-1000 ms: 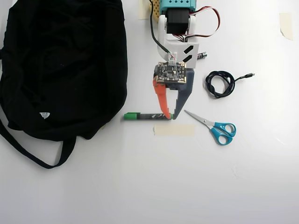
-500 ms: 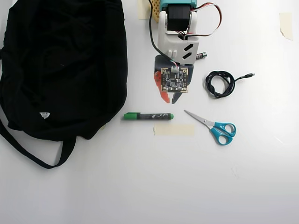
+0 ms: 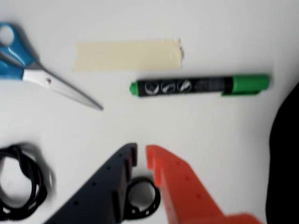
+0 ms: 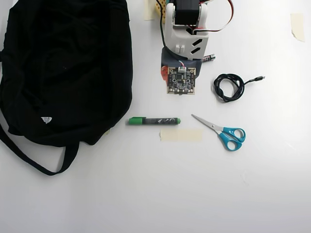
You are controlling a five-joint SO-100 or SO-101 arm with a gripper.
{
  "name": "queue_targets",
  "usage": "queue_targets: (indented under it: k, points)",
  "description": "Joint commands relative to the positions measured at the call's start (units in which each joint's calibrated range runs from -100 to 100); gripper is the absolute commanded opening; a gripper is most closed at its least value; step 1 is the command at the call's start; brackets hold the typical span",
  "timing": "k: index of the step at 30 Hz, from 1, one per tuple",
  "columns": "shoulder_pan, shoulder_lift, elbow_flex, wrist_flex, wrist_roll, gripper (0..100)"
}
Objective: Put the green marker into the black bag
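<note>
Closest to my wrist camera are my two fingers, one dark blue (image 3: 110, 186) and one orange (image 3: 182, 186), reaching up from the bottom edge. My gripper (image 3: 141, 156) has its tips almost together, only a thin slit of white table (image 3: 140, 126) between them, and nothing is held. A small black ring (image 3: 142, 198) lies on the table under my fingers.

Just above the tips in the wrist view lies the marker (image 3: 198, 86), flat and crosswise, green cap to the right and small green end to the left. It is apart from my fingers, with bare table between. A strip of beige tape (image 3: 128, 55) lies just beyond it, parallel. Scissors (image 3: 42, 70) with blue handles lie at upper left, blades pointing toward the marker. A coiled black cable (image 3: 21, 182) sits at lower left. The bag (image 3: 285, 158) shows as a dark mass at the right edge.

From overhead, the marker (image 4: 154, 120) lies right next to the bag (image 4: 63, 68), cap end nearest the fabric. The tape (image 4: 181, 135) is below it, the scissors (image 4: 221, 131) to its right, the cable (image 4: 229, 87) further up. My arm (image 4: 183, 29) stands at the top centre.
</note>
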Motion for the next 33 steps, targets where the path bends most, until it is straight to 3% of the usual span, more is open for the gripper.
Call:
queue_targets:
  k: [1, 33]
  points:
    - [0.45, -1.87, -2.48, 2.25, 0.31, 2]
    - [0.45, -1.87, -2.57, 1.74, 0.25, 2]
